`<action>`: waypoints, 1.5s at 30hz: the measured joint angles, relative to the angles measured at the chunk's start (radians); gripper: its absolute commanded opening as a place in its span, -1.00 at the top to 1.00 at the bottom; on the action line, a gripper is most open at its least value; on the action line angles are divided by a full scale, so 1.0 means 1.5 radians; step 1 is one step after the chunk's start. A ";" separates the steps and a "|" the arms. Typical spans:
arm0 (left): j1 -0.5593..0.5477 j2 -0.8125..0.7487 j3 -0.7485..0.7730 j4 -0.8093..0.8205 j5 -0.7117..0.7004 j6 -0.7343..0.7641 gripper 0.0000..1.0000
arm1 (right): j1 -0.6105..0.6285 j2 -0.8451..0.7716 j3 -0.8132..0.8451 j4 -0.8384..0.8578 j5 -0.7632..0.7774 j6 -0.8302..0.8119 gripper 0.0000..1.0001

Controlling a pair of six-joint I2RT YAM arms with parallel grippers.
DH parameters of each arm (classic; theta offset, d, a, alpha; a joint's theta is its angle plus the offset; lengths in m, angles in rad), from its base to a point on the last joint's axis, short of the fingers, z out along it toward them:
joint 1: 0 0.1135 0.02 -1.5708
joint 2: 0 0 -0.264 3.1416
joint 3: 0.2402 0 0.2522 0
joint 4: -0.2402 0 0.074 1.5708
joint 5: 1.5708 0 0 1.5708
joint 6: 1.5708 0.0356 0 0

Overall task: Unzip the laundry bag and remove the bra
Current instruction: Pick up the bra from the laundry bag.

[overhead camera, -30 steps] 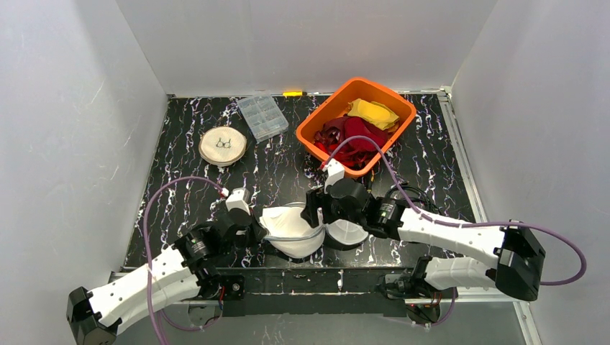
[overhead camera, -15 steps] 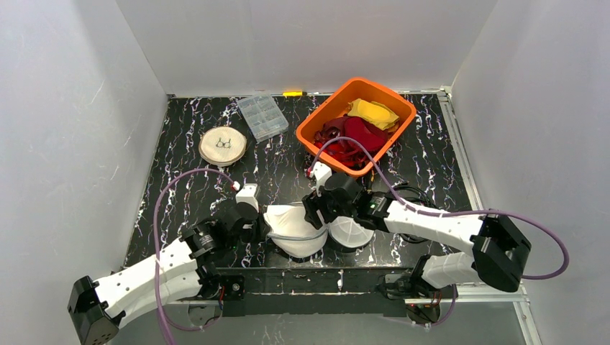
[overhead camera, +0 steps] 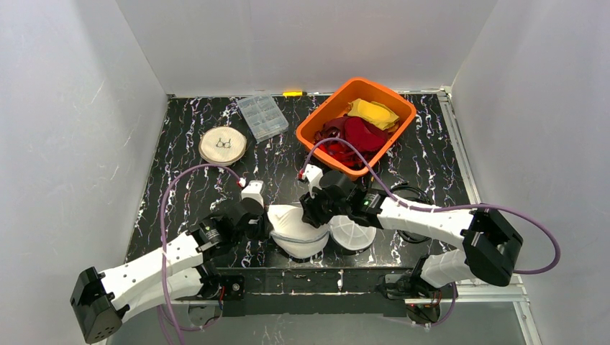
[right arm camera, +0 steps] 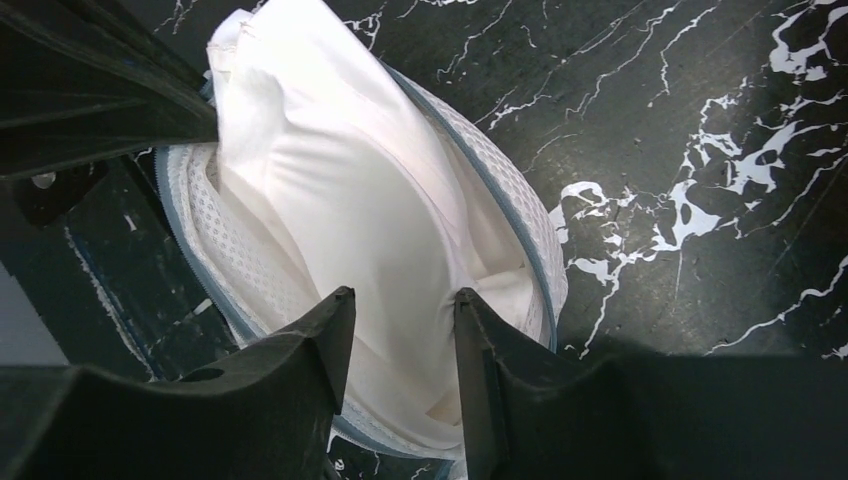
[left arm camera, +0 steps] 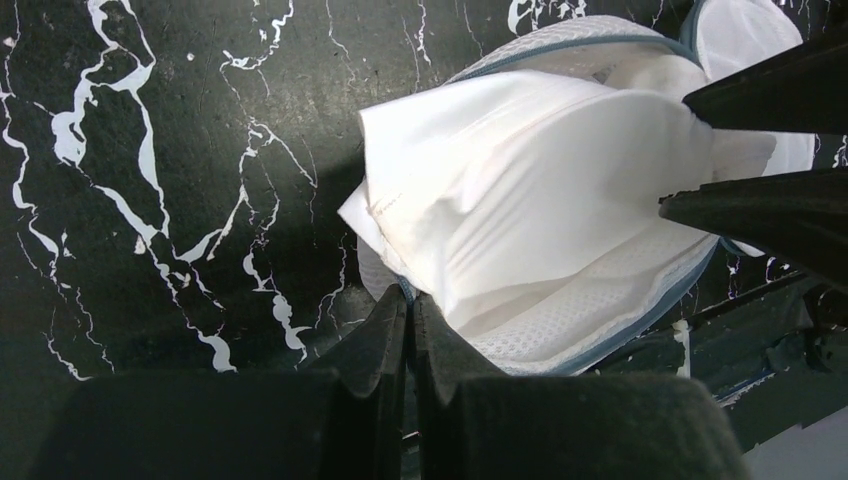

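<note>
The white mesh laundry bag [overhead camera: 306, 246] lies unzipped at the table's near edge, its blue-grey zip rim [left arm camera: 640, 312] gaping. The white bra [overhead camera: 289, 218] bulges out of the opening [left arm camera: 540, 170]. My left gripper [overhead camera: 263, 223] is shut on the bag's rim at its left side [left arm camera: 411, 297]. My right gripper [overhead camera: 314, 213] reaches in from the right; its jaws stand half closed astride a fold of the bra [right arm camera: 340, 180], and one fingertip [right arm camera: 466, 305] dents the cloth. The bag's round other half [overhead camera: 353, 232] lies under the right arm.
An orange bin [overhead camera: 312, 121] with red and yellow clothes stands at the back right. At the back left lie a clear plastic box [overhead camera: 262, 117] and a round wooden disc [overhead camera: 223, 146]. A small yellow object [overhead camera: 293, 93] sits at the back wall. Black cable [overhead camera: 410, 195] coils near the right arm.
The right gripper has come down over the bag. The right jaws have narrowed around the bra's cloth. The left gripper keeps its hold on the rim.
</note>
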 measured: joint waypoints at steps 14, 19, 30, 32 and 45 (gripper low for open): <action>0.000 0.017 0.011 0.011 0.005 0.002 1.00 | 0.001 0.000 0.000 -0.001 -0.021 0.003 -0.22; 0.000 0.025 0.011 0.020 0.005 0.002 1.00 | 0.003 0.004 0.002 -0.006 -0.036 0.003 0.23; 0.000 0.043 0.013 0.019 0.006 0.002 1.00 | 0.056 0.018 0.007 -0.021 -0.049 0.016 0.97; 0.000 0.042 0.013 0.019 0.004 0.001 1.00 | 0.057 -0.001 0.007 -0.022 -0.049 0.023 0.97; 0.000 0.031 0.013 0.019 -0.009 -0.026 1.00 | 0.058 -0.154 -0.023 0.047 -0.023 0.064 0.97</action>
